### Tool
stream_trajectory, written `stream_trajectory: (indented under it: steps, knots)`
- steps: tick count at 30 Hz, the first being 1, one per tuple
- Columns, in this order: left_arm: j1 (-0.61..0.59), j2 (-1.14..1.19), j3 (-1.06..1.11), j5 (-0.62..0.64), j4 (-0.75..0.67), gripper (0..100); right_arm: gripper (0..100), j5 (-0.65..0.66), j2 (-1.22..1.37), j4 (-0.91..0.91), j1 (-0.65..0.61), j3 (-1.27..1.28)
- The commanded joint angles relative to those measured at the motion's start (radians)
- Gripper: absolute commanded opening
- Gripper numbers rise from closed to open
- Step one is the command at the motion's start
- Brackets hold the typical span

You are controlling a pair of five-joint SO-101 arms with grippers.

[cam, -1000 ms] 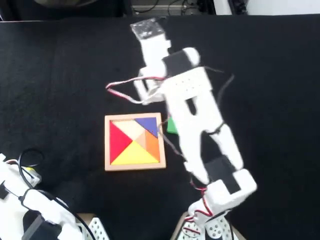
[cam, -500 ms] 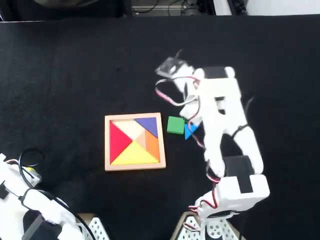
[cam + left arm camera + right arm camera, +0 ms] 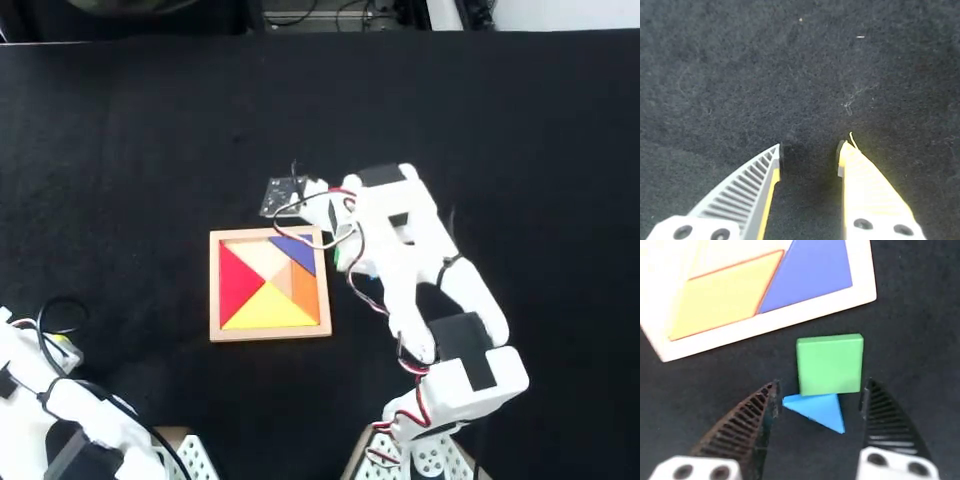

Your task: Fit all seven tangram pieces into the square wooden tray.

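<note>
The square wooden tray (image 3: 270, 334) lies left of centre and holds red, yellow, orange, dark blue and beige pieces. Just off its right side, a green square (image 3: 830, 364) and a small blue triangle (image 3: 820, 409) lie touching on the black cloth. My right gripper (image 3: 820, 387) stands open over these two, one finger on either side, gripping nothing. In the high view the right arm (image 3: 400, 240) covers them apart from a sliver of the green square (image 3: 339, 256). My left gripper (image 3: 810, 150) is open over bare cloth. The left arm (image 3: 60, 420) rests at the near left corner.
The tray's rim (image 3: 790, 315) lies just beyond the green square, a narrow strip of cloth between them. Loose servo wires (image 3: 320, 205) hang from the right arm near the tray's far right corner. Black cloth covers the table on all sides.
The right arm pulled back from the far side of the table, swung right, then came in over the green square and blue triangle, covering them in the high view. The left arm stayed still.
</note>
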Motion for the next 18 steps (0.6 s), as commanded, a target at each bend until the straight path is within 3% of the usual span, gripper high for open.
stream_trajectory:
  steps: [1, 18]
  knots:
    - [0.013, -0.018, -0.005, 0.002, -0.011, 20, 25.4, 0.018, 0.019, -0.034, -0.011, -0.005]
    - [0.013, -0.018, -0.005, 0.002, -0.011, 20, 25.0, 0.021, 0.318, 0.051, -0.009, -0.252]
